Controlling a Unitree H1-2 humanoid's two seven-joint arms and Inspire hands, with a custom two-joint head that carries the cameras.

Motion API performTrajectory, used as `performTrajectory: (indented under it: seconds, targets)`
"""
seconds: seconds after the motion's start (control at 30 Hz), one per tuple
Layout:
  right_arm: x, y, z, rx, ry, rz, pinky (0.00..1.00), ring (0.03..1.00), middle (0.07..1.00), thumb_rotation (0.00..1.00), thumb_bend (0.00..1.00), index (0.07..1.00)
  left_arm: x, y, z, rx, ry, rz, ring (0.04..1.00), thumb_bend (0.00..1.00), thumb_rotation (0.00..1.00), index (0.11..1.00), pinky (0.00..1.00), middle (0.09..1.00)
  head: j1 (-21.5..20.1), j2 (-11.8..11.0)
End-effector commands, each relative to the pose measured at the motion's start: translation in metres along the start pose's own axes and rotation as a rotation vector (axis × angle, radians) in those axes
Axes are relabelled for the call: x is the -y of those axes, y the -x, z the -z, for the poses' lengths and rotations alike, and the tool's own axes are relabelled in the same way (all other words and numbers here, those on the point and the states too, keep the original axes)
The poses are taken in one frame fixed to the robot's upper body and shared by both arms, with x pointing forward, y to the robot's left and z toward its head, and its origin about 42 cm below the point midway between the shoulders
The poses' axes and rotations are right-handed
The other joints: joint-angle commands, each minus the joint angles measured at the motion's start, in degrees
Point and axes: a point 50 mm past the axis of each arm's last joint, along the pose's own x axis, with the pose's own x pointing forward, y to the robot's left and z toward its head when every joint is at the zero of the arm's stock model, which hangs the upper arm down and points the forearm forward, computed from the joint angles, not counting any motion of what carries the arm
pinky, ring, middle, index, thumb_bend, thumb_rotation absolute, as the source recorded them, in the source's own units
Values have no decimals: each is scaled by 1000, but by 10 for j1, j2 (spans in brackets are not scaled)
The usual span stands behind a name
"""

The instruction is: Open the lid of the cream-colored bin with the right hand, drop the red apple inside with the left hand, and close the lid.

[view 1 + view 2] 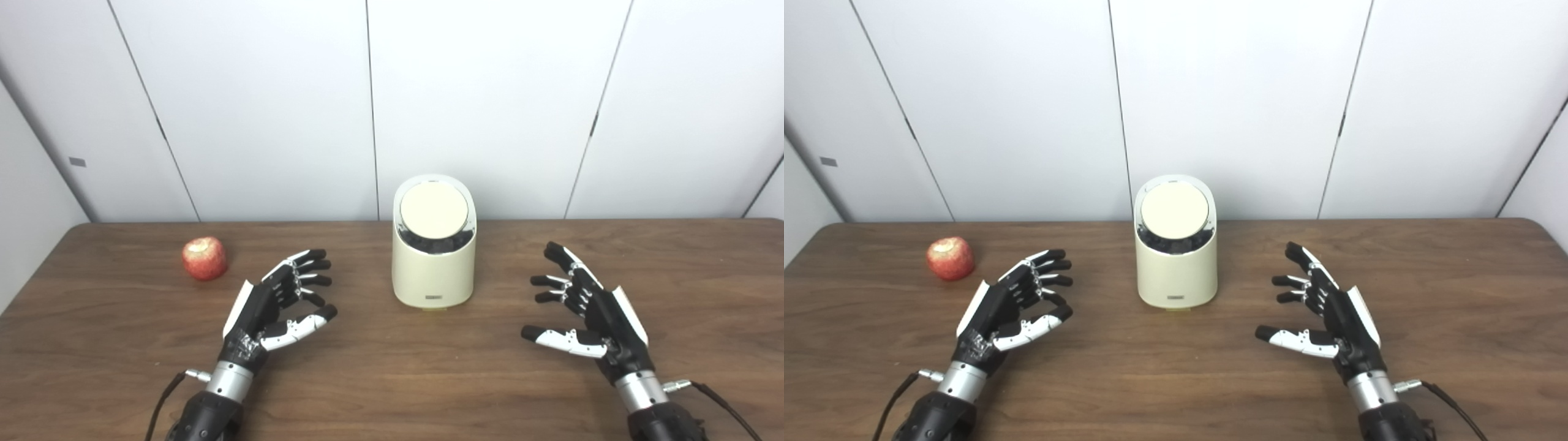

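Observation:
A cream-colored bin (433, 269) stands upright near the middle of the wooden table, its round lid (433, 210) down. A red apple (204, 258) rests on the table at the far left. My left hand (275, 303) hovers open between the apple and the bin, fingers spread, holding nothing. To the right of the bin, my right hand (585, 309) is open too, palm facing inward, well apart from the bin.
The brown wooden table (392, 380) runs across the whole view, backed by a white panelled wall (367, 92). Thin cables trail from both wrists near the bottom edge.

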Motion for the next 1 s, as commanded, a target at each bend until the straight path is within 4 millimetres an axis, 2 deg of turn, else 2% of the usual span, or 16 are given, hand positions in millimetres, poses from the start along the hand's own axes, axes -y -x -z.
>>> performTrajectory:
  seconds: [0.0,0.43,0.63,0.73,0.93,0.97]
  targets:
    - [-14,21,18,-62,-33,0,642,747,917,184,698,913,13,23,21,-68,51,-19,700,627,119,838,552,785,-1,0]
    - [-15,20,19,-64,-29,4,639,739,907,163,695,905,11,25,24,-76,44,-24,692,633,135,838,541,780,-5,-1]
    - [-14,17,16,-64,-35,-1,631,743,916,267,721,920,11,26,24,-76,50,-28,691,632,121,836,543,779,-4,-2]
    - [-9,9,7,-23,-11,-4,633,746,909,324,730,916,11,26,24,-77,48,-29,693,630,115,837,545,780,-3,-3]
    - [-2,-14,-32,59,63,16,617,747,877,407,767,892,13,25,25,-79,43,-33,692,631,120,832,546,780,-1,-4]
    - [-1,-19,-39,68,71,17,622,753,880,386,747,891,13,24,25,-78,43,-32,692,630,118,831,546,780,-1,-5]
